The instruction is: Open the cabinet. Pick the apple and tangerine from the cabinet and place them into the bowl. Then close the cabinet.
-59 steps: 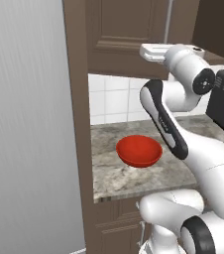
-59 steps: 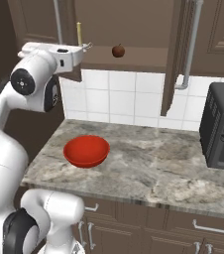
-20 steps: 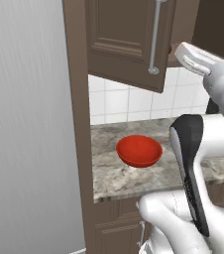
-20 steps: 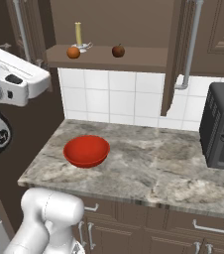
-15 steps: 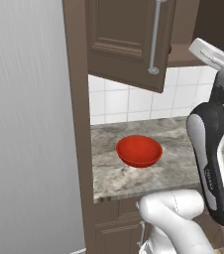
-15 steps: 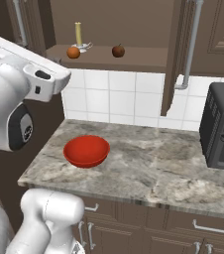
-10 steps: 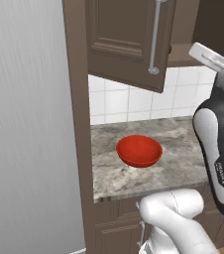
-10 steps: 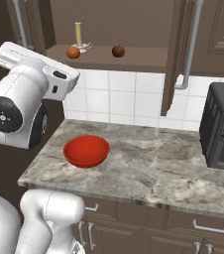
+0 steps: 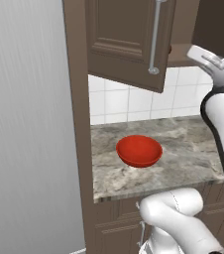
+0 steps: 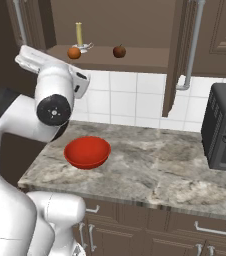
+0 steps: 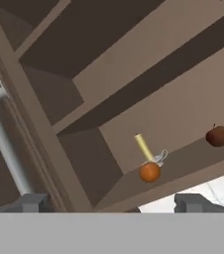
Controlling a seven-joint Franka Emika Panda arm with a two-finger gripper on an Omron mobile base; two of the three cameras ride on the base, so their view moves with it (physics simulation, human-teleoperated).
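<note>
The cabinet point(image 10: 135, 30) stands open, its right door point(image 10: 177, 55) swung out and its left door point(image 9: 129, 39) angled over the counter. On its lower shelf the orange tangerine point(image 10: 74, 52) lies left of the dark red apple point(image 10: 119, 51). The hand view looks up at the tangerine point(image 11: 149, 172) and the apple point(image 11: 218, 136) from below and well short of the shelf. My gripper point(image 11: 113, 202) is open, fingertips point(image 11: 32, 202) wide apart, nothing between them. The red bowl point(image 10: 87, 151) sits on the counter below the shelf, also seen as the bowl point(image 9: 139, 150) from the left.
A yellow candle in a small holder point(image 10: 78, 35) stands just behind the tangerine. A black oven point(image 10: 225, 127) sits at the counter's right end. The left door's silver handle point(image 9: 155, 37) hangs near my raised arm. A tall grey panel point(image 9: 25, 124) bounds the left.
Since three seconds ago the arm has drawn back from the shelf and the left door stands swung wider. Over the last second the arm's upper links have risen and turned toward the cabinet.
</note>
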